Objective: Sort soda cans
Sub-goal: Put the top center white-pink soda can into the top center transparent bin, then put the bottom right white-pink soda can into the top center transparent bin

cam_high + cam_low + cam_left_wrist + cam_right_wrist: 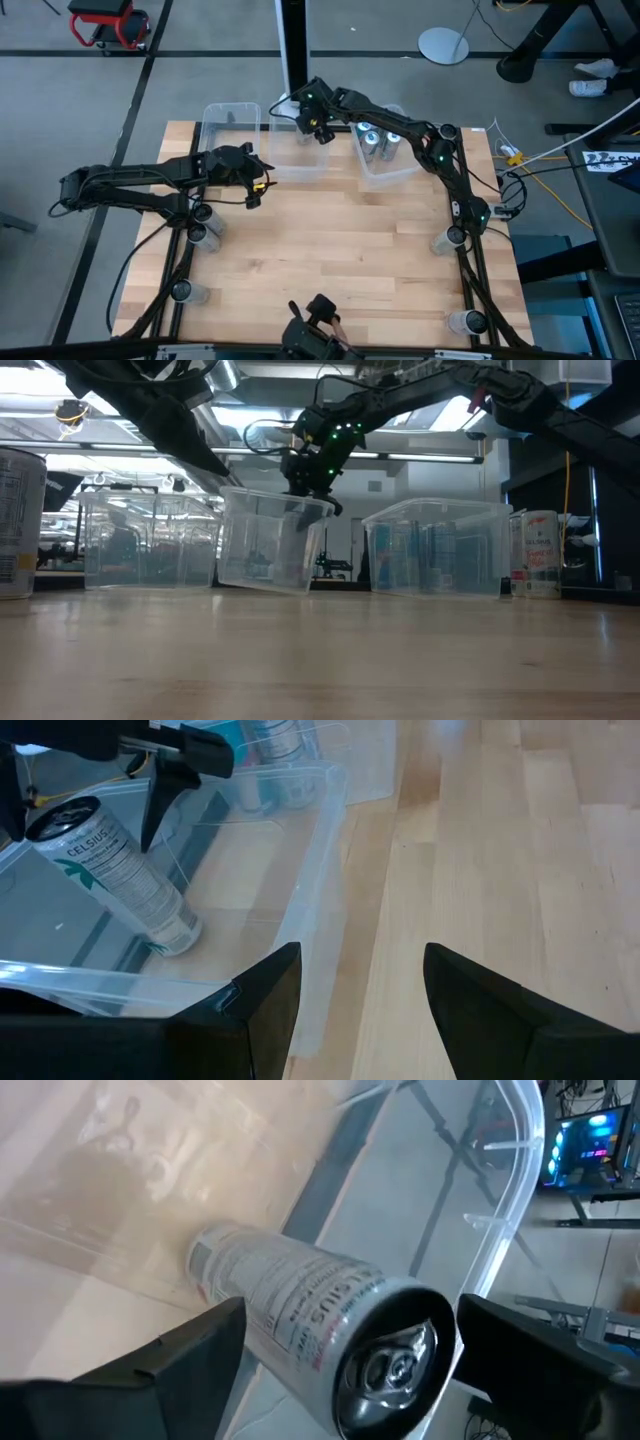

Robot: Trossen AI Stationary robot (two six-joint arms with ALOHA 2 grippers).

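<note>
Wooden table (340,250) is carrying everything in this figure: three clear plastic bins along its far edge and loose soda cans at its sides. I am listing parts from largest downward.

Middle bin (272,540): it is sitting tilted, one edge lifted, between the left bin (150,540) and the right bin (440,545). I am judging its thin walls as springy and slick, so it is likely to slide or rock if nudged. The right bin is already holding several silver cans with bluish tops (378,143).

My left gripper (355,1000): it is sitting at the near rim of the middle bin, with both fingers clear of the wall. The fingers are standing apart with only bare wood between them, and they are not pinching the bin's wall.

My right gripper (340,1370): it is hanging over the middle bin from the far side, fingers spread wide on either side of the can and clear of it, so nothing is clamped.

Silver can (120,870): it is lying tilted inside the middle bin, base on the floor, its top up toward the right gripper. I am judging it as stiff but thin-walled, smooth, and round enough to roll; its weight depends on whether it is full, which I cannot tell. Taking hold across the mid-body, square to the axis, seems best; the tapered shoulder and the pull-tab top (395,1365) are offering poorer purchase, and hard squeezing may dent it.
</note>
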